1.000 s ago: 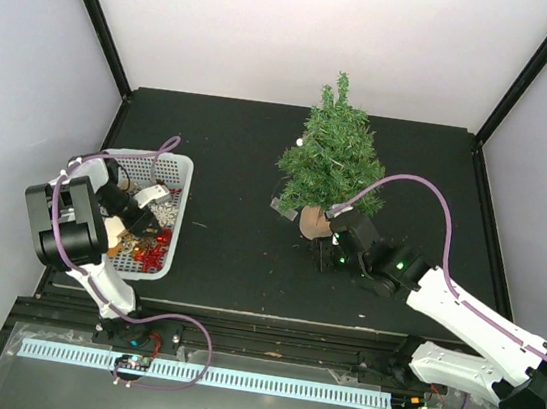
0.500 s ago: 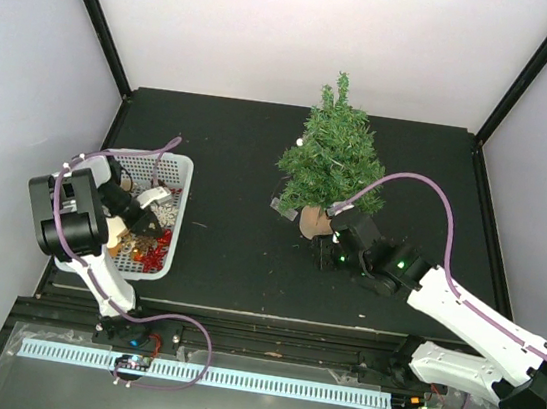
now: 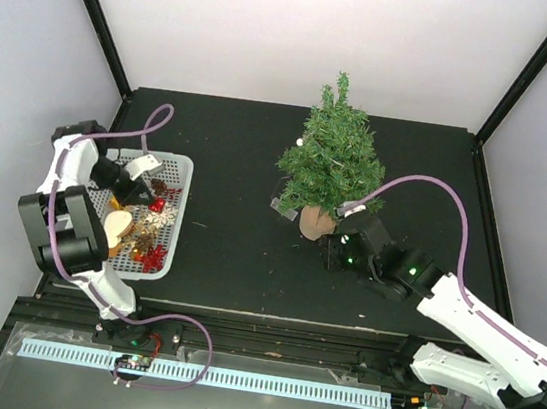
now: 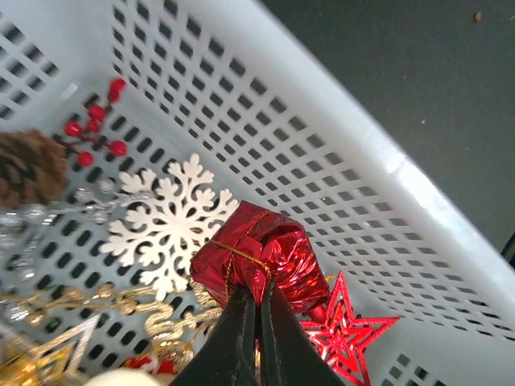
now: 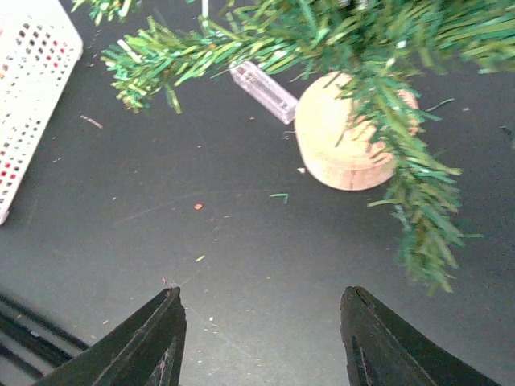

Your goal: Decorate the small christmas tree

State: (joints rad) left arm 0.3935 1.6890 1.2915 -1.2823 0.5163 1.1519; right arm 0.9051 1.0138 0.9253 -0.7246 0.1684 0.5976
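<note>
The small christmas tree (image 3: pixel 332 160) stands at the back middle of the black table on its tan stump (image 3: pixel 316 221). My left gripper (image 4: pixel 259 296) is over the white basket (image 3: pixel 182 215) and is shut on the top fold of a red foil gift-box ornament (image 4: pixel 265 253), seen from above at the gripper (image 3: pixel 151 192). My right gripper (image 3: pixel 330 253) is open and empty, low over the table just in front of the stump (image 5: pixel 346 137). Its jaws (image 5: pixel 261 299) stand wide apart, with green branches (image 5: pixel 322 32) above them.
The basket (image 4: pixel 362 161) holds a white snowflake (image 4: pixel 165 225), a red star (image 4: pixel 346 334), a pinecone (image 4: pixel 28 165), red berries (image 4: pixel 92 125) and gold pieces (image 4: pixel 121 301). A clear plastic piece (image 5: pixel 263 90) lies beside the stump. The basket's corner (image 5: pixel 32 88) shows at the right wrist view's left.
My left arm has swung back and up over the basket with the red ornament in its jaws. My right gripper has shifted slightly right, staying open.
</note>
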